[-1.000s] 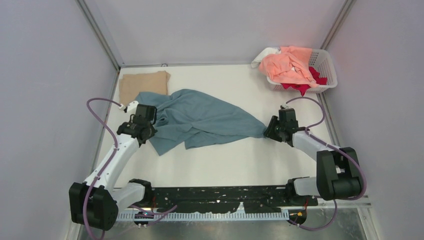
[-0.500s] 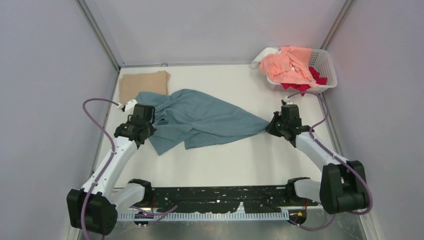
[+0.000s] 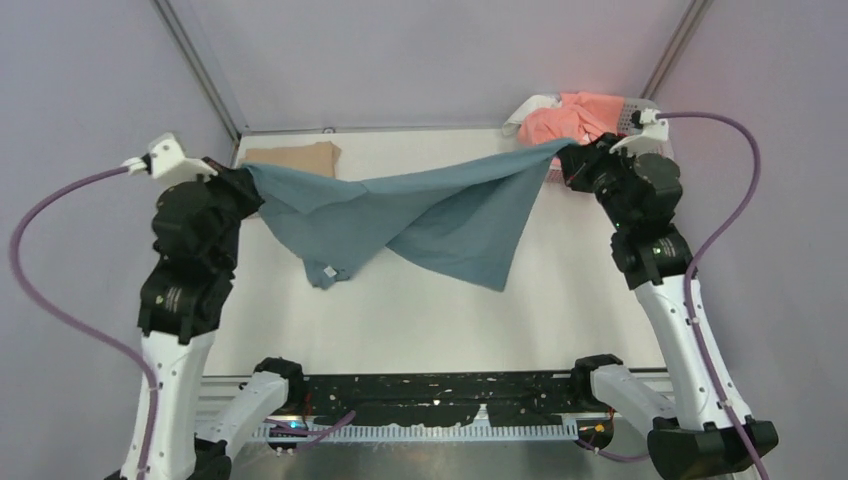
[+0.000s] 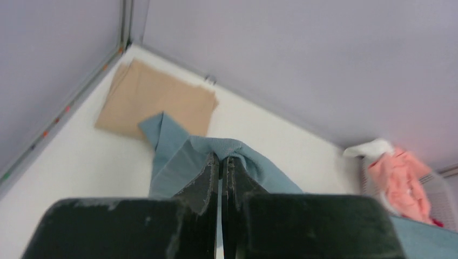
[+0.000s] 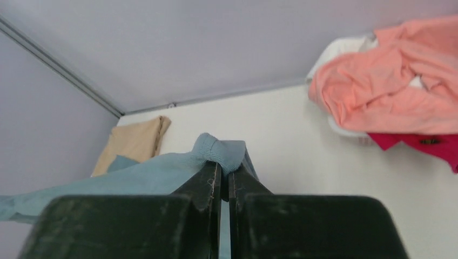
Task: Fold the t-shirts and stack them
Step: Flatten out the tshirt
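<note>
My left gripper (image 3: 240,183) and right gripper (image 3: 572,158) each clamp an end of the teal-blue t-shirt (image 3: 440,215), stretched between them above the table (image 3: 420,310). The tan t-shirt (image 3: 290,156) lies folded in the far-left corner.

White table (image 3: 400,320), lattice basket (image 4: 368,181) far R corner, prob. plastic, grey walls (image 3: 420,60), black front rail (image 3: 440,390)

We see a teal-blue t-shirt (image 3: 440,215), a tan t-shirt (image 3: 293,157), a peach-pink t-shirt (image 3: 565,120), a red t-shirt (image 5: 416,141), a white table (image 3: 420,320).
</note>
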